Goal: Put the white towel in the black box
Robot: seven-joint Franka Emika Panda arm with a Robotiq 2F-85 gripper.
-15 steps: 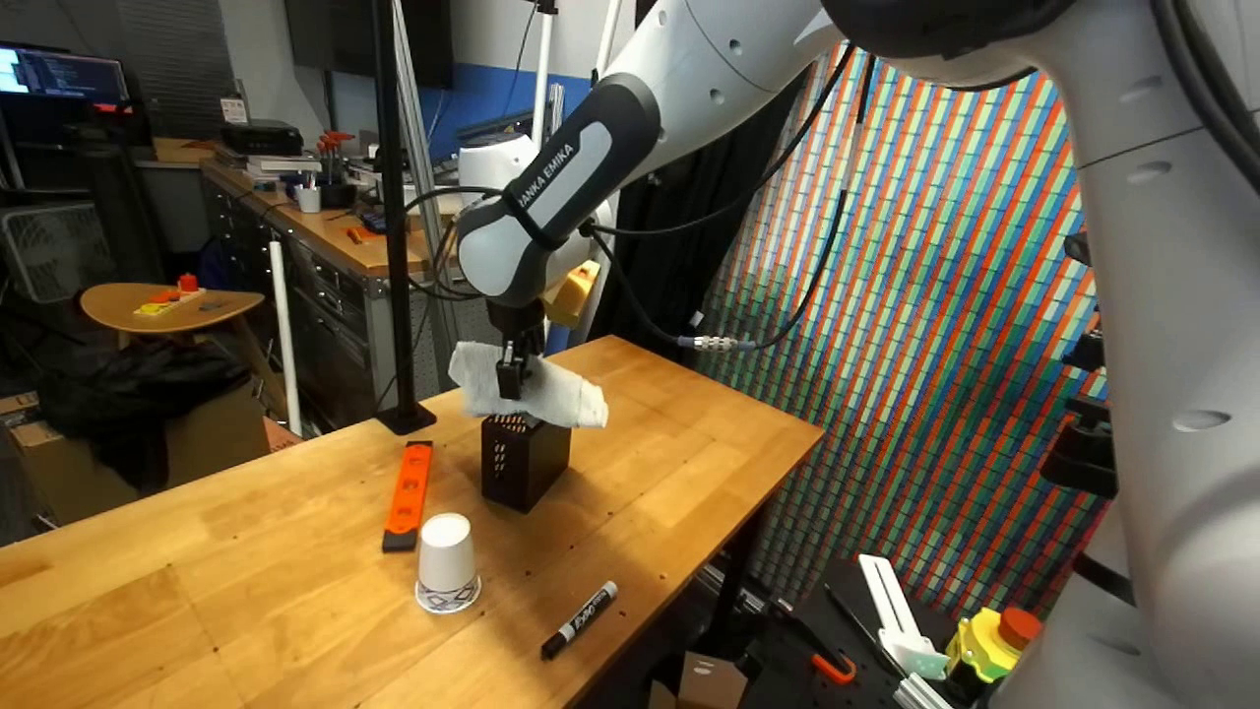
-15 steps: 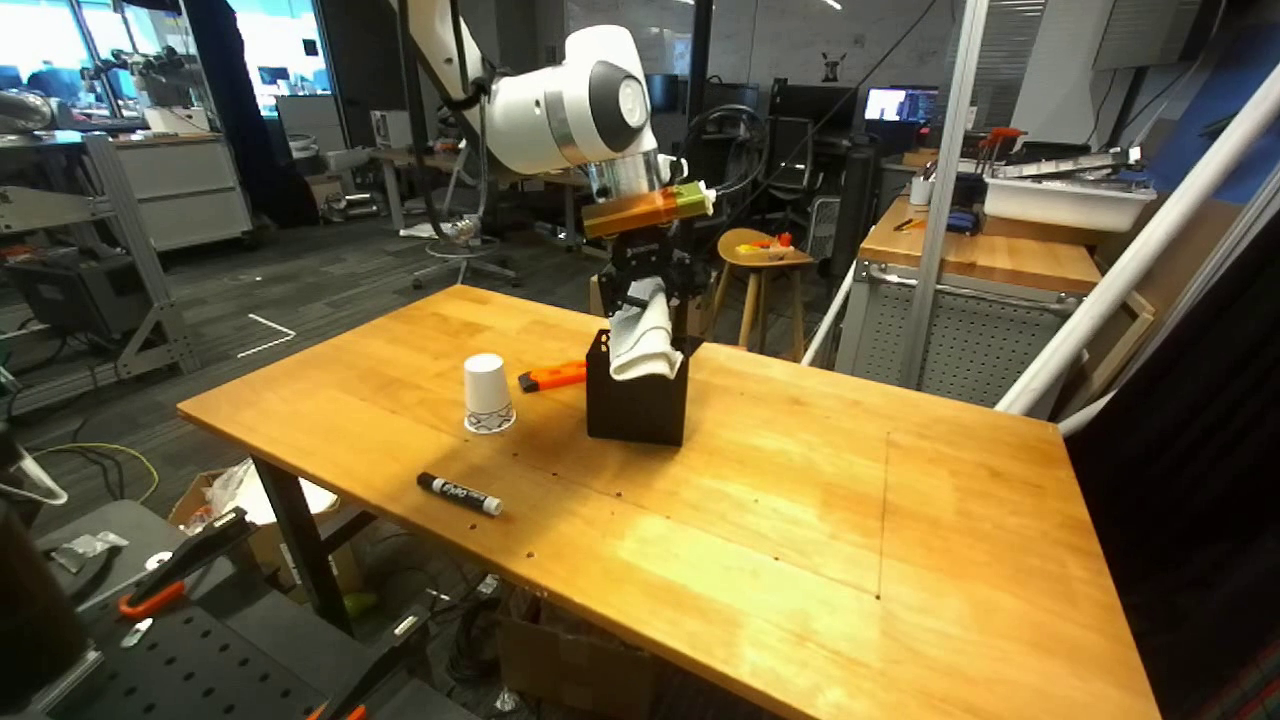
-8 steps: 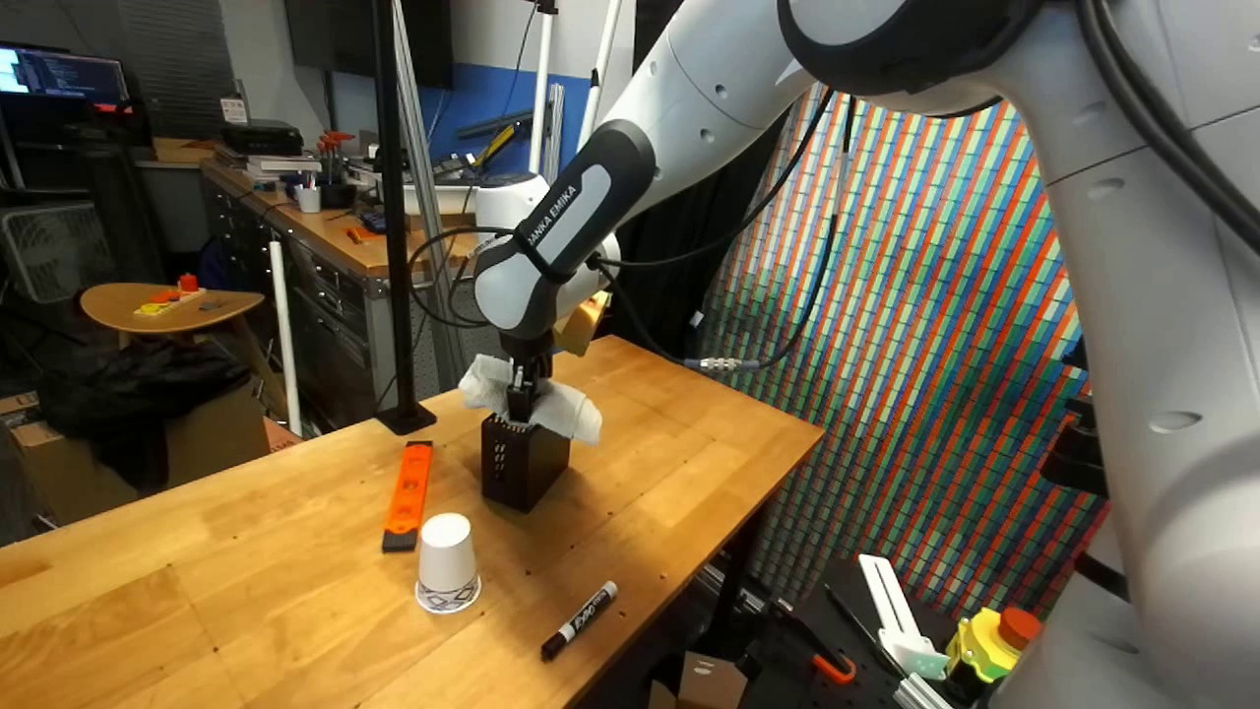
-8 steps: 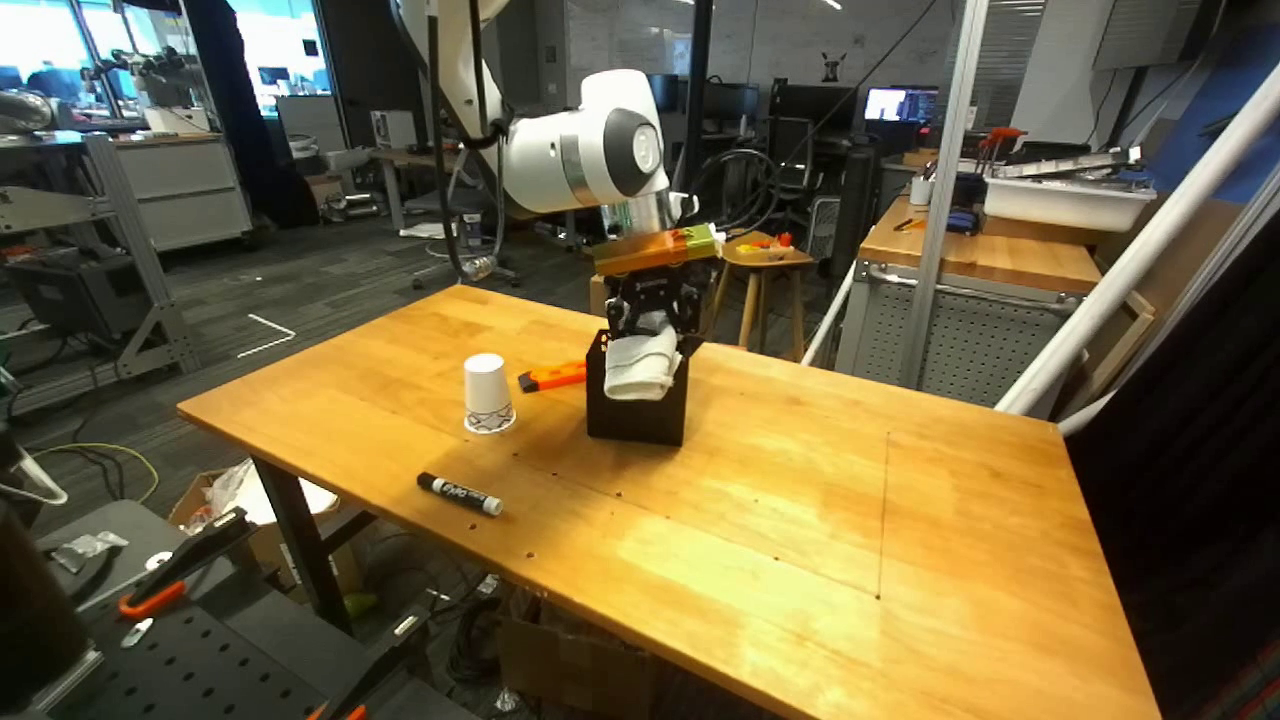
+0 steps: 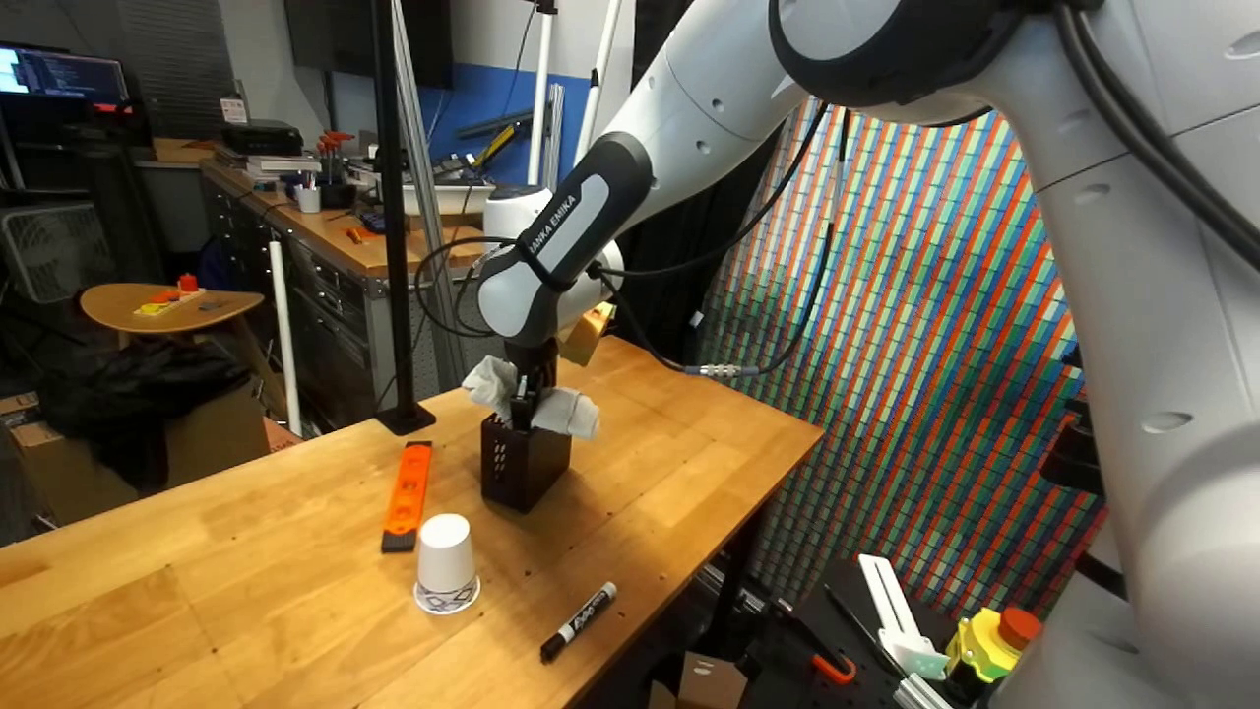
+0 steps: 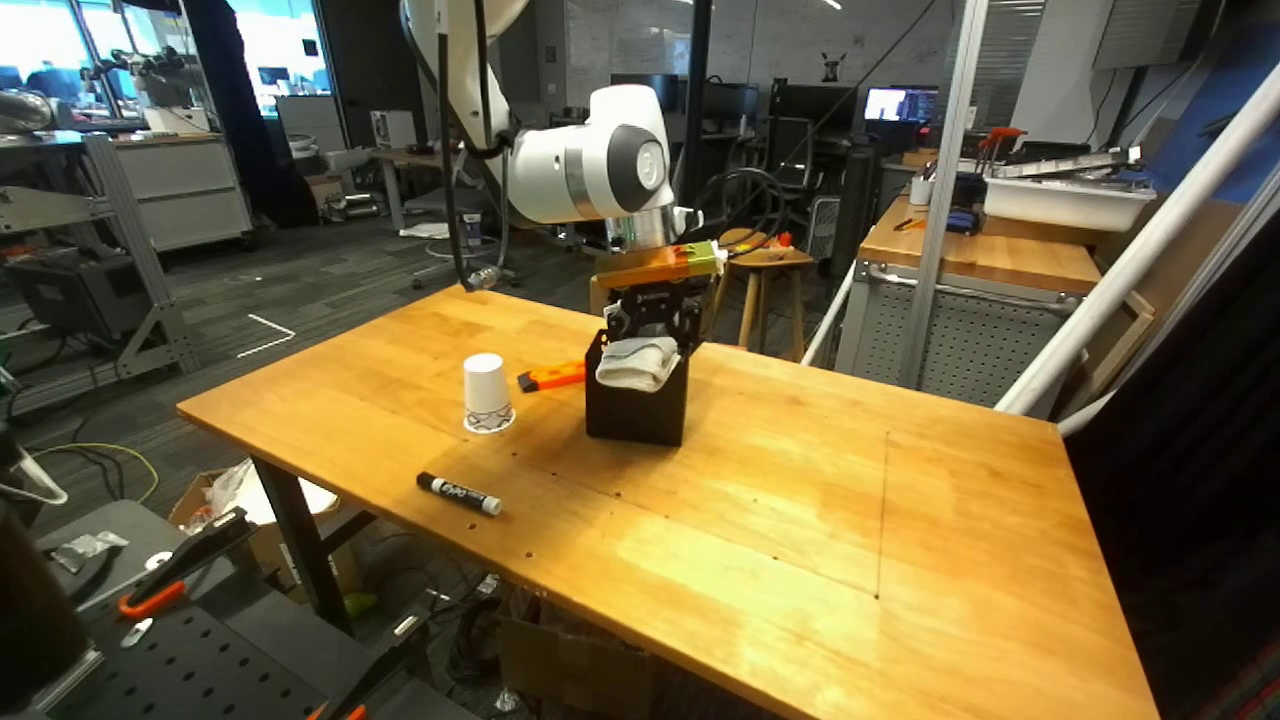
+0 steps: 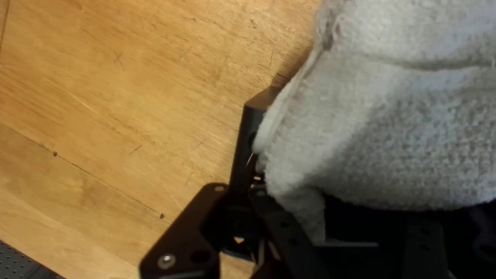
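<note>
The white towel [image 5: 568, 411] lies across the top of the black box [image 5: 532, 475], which stands upright on the table. My gripper [image 5: 524, 402] points down over the box opening and is shut on the towel's middle. The towel's ends stick out on both sides and bend upward. In an exterior view the towel [image 6: 638, 364] hangs over the near rim of the box [image 6: 635, 418], below the gripper [image 6: 652, 325]. In the wrist view the towel [image 7: 372, 128] covers much of the picture and hides the fingertips. A box corner [image 7: 248, 128] shows beside it.
An orange level [image 5: 408, 492], an upside-down white paper cup [image 5: 445, 559] and a black marker [image 5: 579, 622] lie or stand on the wooden table [image 5: 246, 591] near the box. A black post [image 5: 396, 295] rises at the table's far edge.
My gripper has come down toward the box with the towel. The towel's middle has sunk to the box opening, and its ends now bend up around the fingers.
</note>
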